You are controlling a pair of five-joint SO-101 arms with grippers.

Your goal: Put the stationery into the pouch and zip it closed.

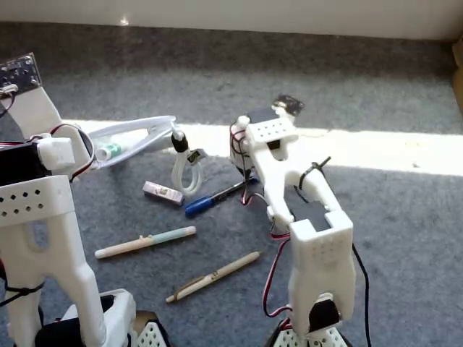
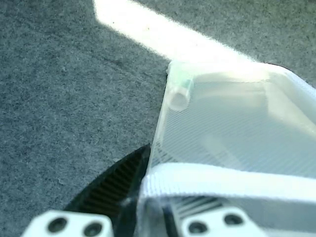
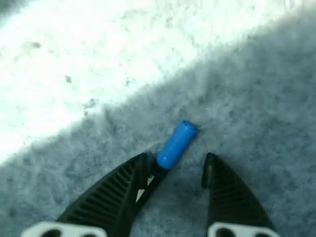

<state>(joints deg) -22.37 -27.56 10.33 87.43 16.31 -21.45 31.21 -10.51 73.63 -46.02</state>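
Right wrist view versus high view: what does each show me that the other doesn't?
Right wrist view: the right gripper open, with the end of the blue pen between its fingers, nearer one. High view: the pouch with a tube inside, an eraser, a pastel pen and a beige pen. Both: the blue pen lying on grey carpet.

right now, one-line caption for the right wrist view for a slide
Open right end effector poised over a blue pen on grey carpet, sunlit band beyond.

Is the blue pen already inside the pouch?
No, the blue pen lies on the carpet by the right end effector, outside the pouch.
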